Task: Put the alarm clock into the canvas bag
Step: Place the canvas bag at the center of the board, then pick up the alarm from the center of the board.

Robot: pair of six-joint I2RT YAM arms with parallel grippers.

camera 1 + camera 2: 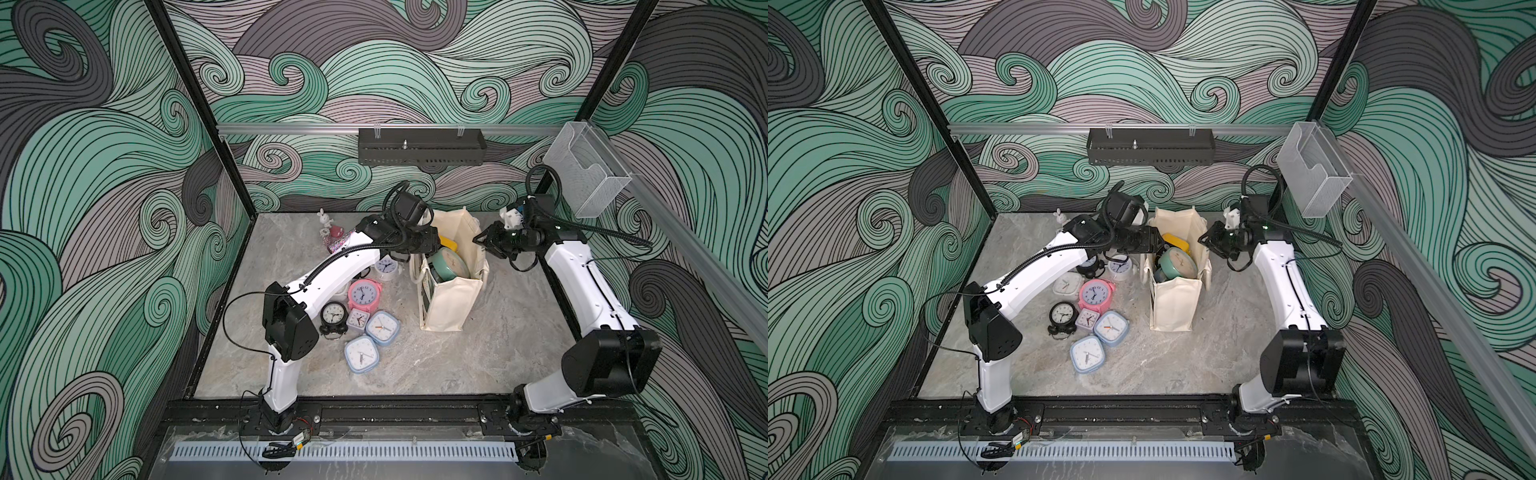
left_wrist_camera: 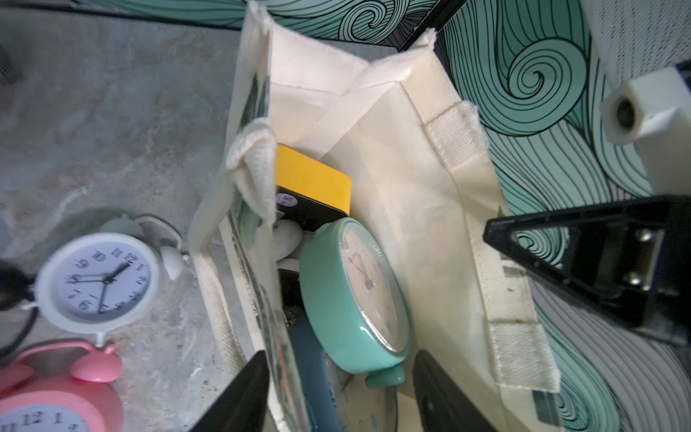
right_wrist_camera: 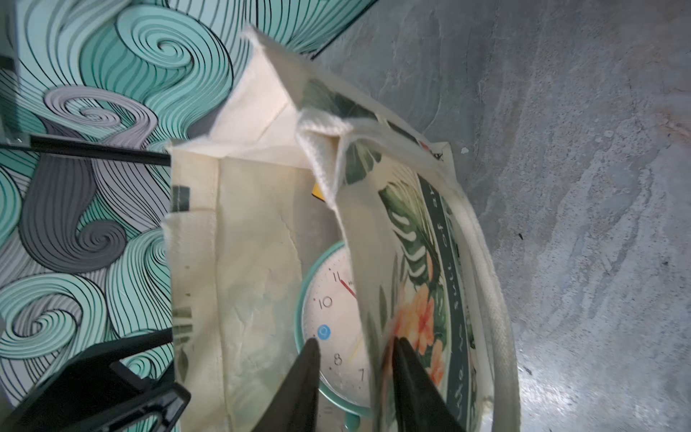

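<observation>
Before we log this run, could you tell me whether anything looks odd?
Both strap handles are folded outward over the rim of the canvas bag, and the teal clock rests tilted on edge atop a blue clock inside.

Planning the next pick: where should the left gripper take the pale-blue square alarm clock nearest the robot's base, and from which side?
Come straight down from above: the pale-blue square alarm clock lies face up on the table. Close across its two flat side edges, which look free. Its far edge sits against the second blue clock.
</observation>
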